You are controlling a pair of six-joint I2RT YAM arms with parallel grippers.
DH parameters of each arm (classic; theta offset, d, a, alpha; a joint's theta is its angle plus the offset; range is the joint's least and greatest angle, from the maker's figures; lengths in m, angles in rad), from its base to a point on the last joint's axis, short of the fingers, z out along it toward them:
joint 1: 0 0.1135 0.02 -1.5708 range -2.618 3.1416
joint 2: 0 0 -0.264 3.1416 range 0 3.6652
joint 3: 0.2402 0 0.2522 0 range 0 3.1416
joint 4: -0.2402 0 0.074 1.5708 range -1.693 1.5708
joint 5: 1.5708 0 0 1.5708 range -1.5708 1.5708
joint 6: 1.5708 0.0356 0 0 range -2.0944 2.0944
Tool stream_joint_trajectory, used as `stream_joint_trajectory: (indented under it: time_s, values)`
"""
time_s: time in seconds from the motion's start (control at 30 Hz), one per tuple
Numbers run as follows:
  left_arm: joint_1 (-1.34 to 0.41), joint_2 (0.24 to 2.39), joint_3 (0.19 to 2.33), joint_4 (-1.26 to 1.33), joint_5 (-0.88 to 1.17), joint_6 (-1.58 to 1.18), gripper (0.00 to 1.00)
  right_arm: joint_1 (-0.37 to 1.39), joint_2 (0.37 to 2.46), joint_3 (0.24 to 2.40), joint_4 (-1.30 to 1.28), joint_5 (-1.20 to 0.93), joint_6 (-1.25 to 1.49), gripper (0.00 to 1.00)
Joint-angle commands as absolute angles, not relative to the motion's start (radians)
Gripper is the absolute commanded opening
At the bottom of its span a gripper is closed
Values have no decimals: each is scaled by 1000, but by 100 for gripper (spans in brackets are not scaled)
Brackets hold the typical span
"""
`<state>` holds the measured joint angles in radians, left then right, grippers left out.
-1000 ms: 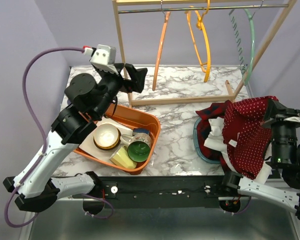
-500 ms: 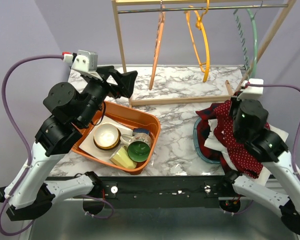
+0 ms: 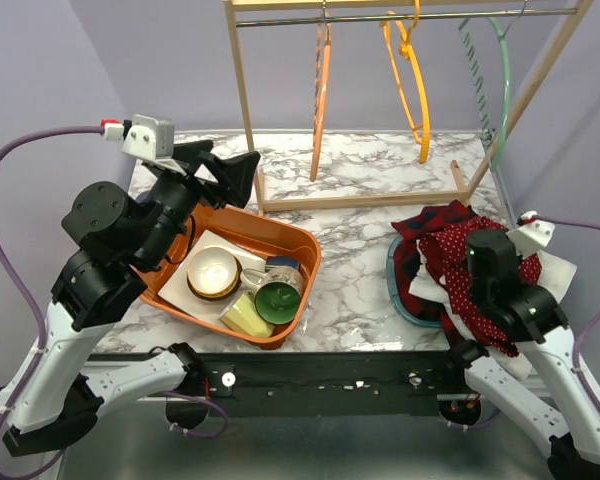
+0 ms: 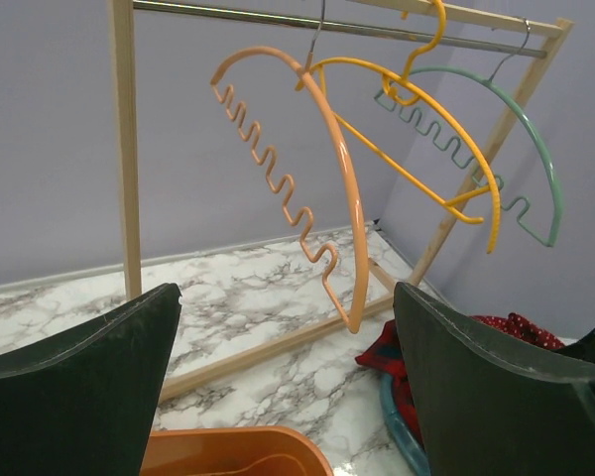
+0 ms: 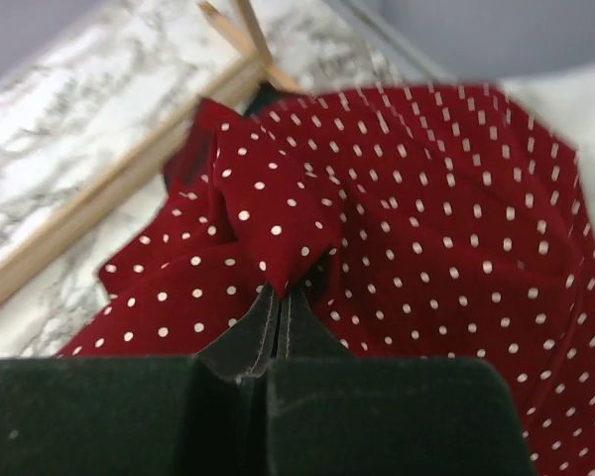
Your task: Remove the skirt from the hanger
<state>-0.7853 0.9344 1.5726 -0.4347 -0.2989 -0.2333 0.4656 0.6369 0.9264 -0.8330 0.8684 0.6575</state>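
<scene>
The red skirt with white dots lies bunched over the teal basket at the right, off any hanger. My right gripper is low over it and shut on a fold of the skirt, with the jaws pressed together. The orange hanger, yellow hanger and green hanger hang bare on the rail. My left gripper is wide open and empty, held up in front of the rack; its view shows the orange hanger between its fingers.
An orange bin at the left holds a white bowl, a green cup and a yellow piece. The wooden rack's base bar crosses the back of the table. White cloth lies under the skirt.
My right arm has swung in from the right and come down, bringing the skirt onto the basket. My left arm has drawn back to the left, still open.
</scene>
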Motion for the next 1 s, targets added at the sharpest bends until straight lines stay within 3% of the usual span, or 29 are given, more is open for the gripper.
stream_joint_trajectory:
  time_s: [0.0, 0.13, 0.27, 0.4, 0.67, 0.8, 0.9, 0.93, 0.97]
  values:
    - [-781, 881, 1520, -402, -316, -229, 99, 390, 655, 764, -945, 803, 1003, 1]
    - [-781, 862, 1506, -390, -308, -238, 99, 200, 690, 612, -845, 577, 1086, 1]
    - [-781, 854, 1513, -399, -319, -236, 99, 8, 791, 430, -619, 174, 1121, 1]
    - [-781, 830, 1497, -388, -348, -235, 99, -21, 987, 397, -537, 91, 1152, 1]
    - [-782, 793, 1480, -391, -399, -207, 99, -25, 1104, 439, -506, 140, 1106, 2]
    - [-781, 779, 1488, -397, -400, -207, 99, -29, 1095, 520, -635, 227, 1111, 19]
    - [-781, 773, 1488, -403, -396, -206, 99, -31, 1016, 607, -776, 323, 1077, 44]
    - [-781, 772, 1488, -406, -396, -206, 99, -31, 991, 680, -807, 346, 1065, 58]
    - [-781, 772, 1486, -408, -397, -204, 99, -31, 974, 719, -860, 368, 1049, 61]
